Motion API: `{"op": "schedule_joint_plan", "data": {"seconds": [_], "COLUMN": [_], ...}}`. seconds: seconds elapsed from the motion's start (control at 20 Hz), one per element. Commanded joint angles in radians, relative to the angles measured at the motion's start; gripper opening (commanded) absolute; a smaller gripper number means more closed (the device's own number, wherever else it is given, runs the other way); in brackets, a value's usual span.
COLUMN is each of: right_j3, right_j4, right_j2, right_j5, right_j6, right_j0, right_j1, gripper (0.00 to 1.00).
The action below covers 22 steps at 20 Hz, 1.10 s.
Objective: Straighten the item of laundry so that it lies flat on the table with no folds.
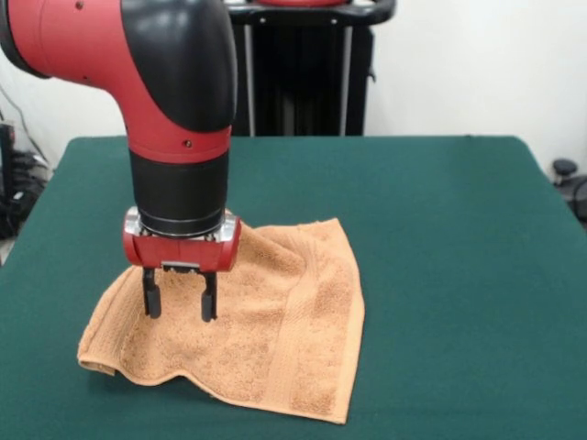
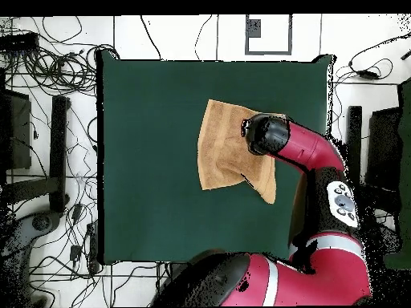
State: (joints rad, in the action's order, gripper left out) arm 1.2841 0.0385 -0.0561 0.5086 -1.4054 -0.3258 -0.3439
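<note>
The item of laundry [image 1: 275,330] is an orange-tan terry towel lying on the near-left part of the green table [image 1: 440,229]. It is rumpled, its near-left corner [image 1: 96,359] is tucked under, and a ribbed band [image 1: 307,321] runs along its right side. My gripper [image 1: 181,309] points straight down over the towel's left half. It is open, with its fingertips at or just above the cloth and nothing between them. In the overhead view the towel [image 2: 221,148] lies right of the table's [image 2: 144,160] centre, and my arm's wrist [image 2: 263,133] covers its right part and hides the gripper.
Green tabletop stretches wide to the right of the towel [image 1: 459,321]. Cables [image 2: 48,64] and dark equipment [image 2: 58,144] lie on the floor round the table.
</note>
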Motion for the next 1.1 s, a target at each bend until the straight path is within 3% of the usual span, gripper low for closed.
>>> {"op": "schedule_joint_plan", "data": {"seconds": [0.05,0.75,1.1], "right_j3": [0.07,0.111,0.047], "right_j4": [-0.057,-0.058,-0.058], "right_j2": [0.094,0.116,0.067], "right_j5": [-0.016,-0.059,-0.004], "right_j6": [-0.071,-0.082,-0.103], "right_j0": [0.039,0.05,0.094], "right_j1": [0.05,0.039,0.112], "gripper": [1.0,1.0,1.0]}}
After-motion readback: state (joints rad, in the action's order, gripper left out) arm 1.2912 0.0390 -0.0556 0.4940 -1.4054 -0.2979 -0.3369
